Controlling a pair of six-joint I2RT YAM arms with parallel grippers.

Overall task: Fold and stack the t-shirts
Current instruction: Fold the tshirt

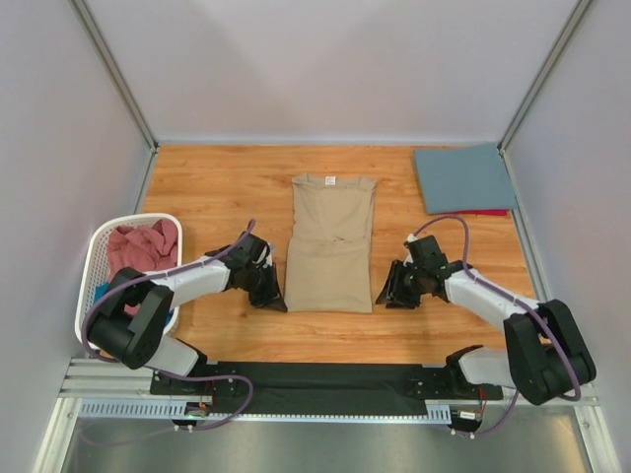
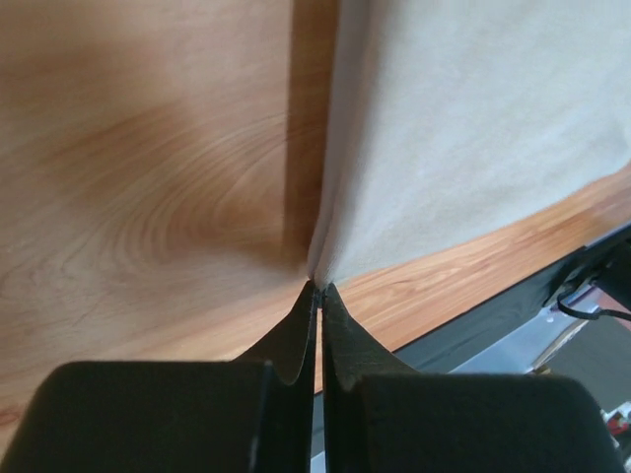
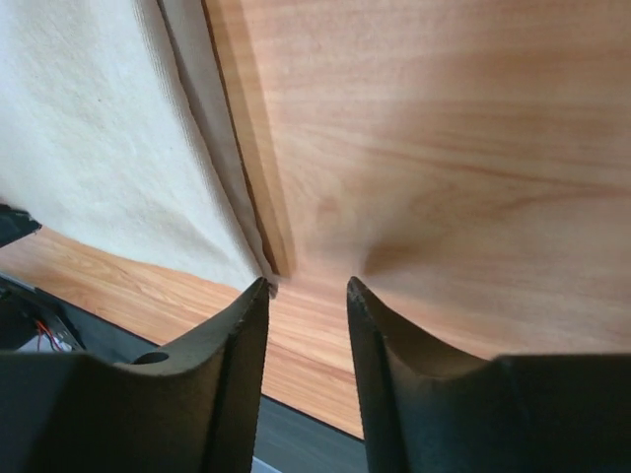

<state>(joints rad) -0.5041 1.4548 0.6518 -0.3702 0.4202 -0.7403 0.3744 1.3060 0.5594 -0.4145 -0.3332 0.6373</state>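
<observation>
A: Top external view: tan t-shirt (image 1: 330, 241) flat on the middle of the desk (image 1: 217, 187), sleeves turned in, collar at the far end, hem near the arms. Not yet folded crosswise.

B: Anything finished?

A: Folded slate blue t-shirt (image 1: 463, 177) at the far right corner, lying on a red t-shirt (image 1: 490, 211) barely visible underneath. Two stacked, by the look of it.

B: And left to do?

A: Crumpled dusty pink t-shirt (image 1: 141, 246) in the white basket (image 1: 94, 258) at the left, plus a scrap of a teal t-shirt (image 1: 102, 292) beneath. Roughly midway, then.

B: State of the left claw (image 2: 317, 288)?

A: Clenched right at the near left hem corner. Probably nipping the cloth, though hard to confirm so close to the lens.

B: And the right claw (image 3: 306, 286)?

A: Parted, gripping nothing. One fingertip (image 3: 251, 301) touching the near right hem corner, the other over bare wood just beside it.

B: Next call?

A: Likely closing on that corner, then carrying the hem up toward the collar.
</observation>
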